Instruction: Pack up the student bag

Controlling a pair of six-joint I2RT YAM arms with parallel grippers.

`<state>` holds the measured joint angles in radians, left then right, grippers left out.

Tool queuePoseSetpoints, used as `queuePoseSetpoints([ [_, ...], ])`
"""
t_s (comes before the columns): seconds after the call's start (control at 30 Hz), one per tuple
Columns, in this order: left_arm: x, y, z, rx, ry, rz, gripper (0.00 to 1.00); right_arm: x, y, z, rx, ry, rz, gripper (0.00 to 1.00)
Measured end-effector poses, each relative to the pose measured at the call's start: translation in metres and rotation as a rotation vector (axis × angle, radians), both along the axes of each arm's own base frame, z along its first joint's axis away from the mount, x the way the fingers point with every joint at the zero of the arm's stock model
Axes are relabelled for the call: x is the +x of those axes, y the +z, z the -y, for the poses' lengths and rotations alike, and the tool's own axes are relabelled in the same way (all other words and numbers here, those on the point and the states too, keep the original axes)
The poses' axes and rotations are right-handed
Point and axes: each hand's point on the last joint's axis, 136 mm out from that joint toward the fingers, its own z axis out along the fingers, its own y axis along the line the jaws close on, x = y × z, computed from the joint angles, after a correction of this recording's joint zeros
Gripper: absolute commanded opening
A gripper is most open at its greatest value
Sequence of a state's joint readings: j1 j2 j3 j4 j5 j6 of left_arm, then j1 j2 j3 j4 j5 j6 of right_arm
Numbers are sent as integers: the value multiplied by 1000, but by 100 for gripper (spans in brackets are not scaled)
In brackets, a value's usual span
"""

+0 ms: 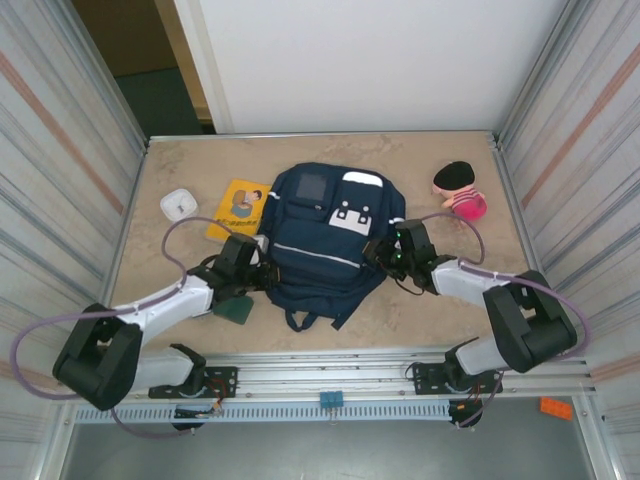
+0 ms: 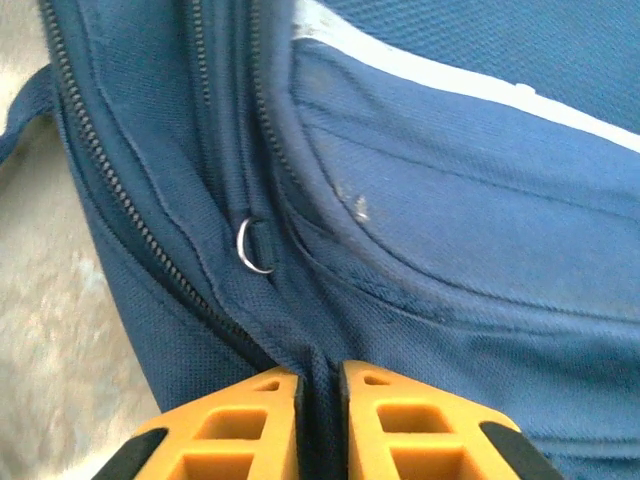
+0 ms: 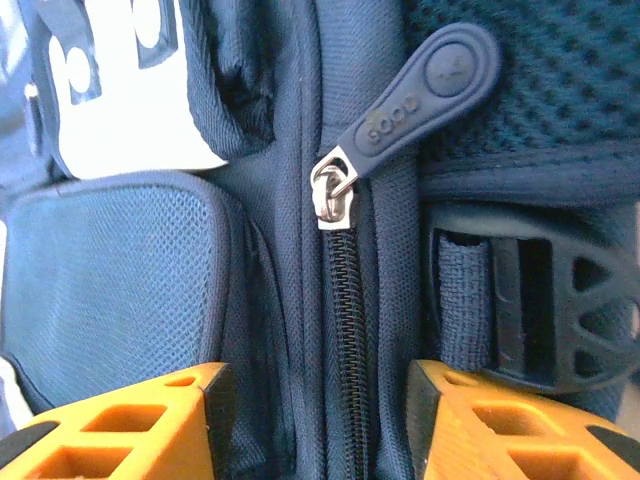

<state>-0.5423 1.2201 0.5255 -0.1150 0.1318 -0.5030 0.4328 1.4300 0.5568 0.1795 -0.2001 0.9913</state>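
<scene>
Beige table (image 1: 420, 160), bag (image 1: 325, 240) flat mid-table, front up. Soft floppy fabric, likely light: take seams or the zip pull (image 3: 420, 85), not panels. Side fold clenched in left gripper (image 2: 320, 372); right gripper (image 3: 318, 375) straddles the zip, bite unclear.

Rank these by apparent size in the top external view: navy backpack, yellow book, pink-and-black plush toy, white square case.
Largest: navy-blue fabric backpack.
Middle: flat yellow illustrated book and pink-and-black plush toy, too alike to rank.
Smallest: small white square case.
</scene>
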Motion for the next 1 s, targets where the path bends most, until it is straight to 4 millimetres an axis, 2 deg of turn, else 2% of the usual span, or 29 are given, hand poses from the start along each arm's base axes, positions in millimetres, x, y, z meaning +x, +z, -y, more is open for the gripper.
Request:
queuePoseSetpoints([
  [0.17,-13,27,0,-15,-28,71,32,8,6,0,-9,-9,31,58],
  [0.27,-17,53,-3,-24,-56,155,44,4,22,6,-37,-12,69,64],
  [0.33,-16,72,-2,-25,-88,222,49,0,42,14,-60,-20,117,65],
  [0.43,-11,97,3,-11,-164,327,51,-8,81,28,-75,-44,225,69],
  [0.53,-9,109,15,23,-304,418,53,-19,121,38,-56,-65,343,71],
  [0.63,-12,109,36,87,-500,481,54,-33,141,48,-47,-70,432,75],
  [0.83,-20,98,100,258,-970,611,66,-56,146,64,-101,-50,485,78],
  [0.9,-20,88,116,294,-1094,630,67,-60,146,67,-126,-44,495,78],
  [1.0,-15,65,128,345,-1227,613,70,-64,144,71,-155,-32,498,78],
])
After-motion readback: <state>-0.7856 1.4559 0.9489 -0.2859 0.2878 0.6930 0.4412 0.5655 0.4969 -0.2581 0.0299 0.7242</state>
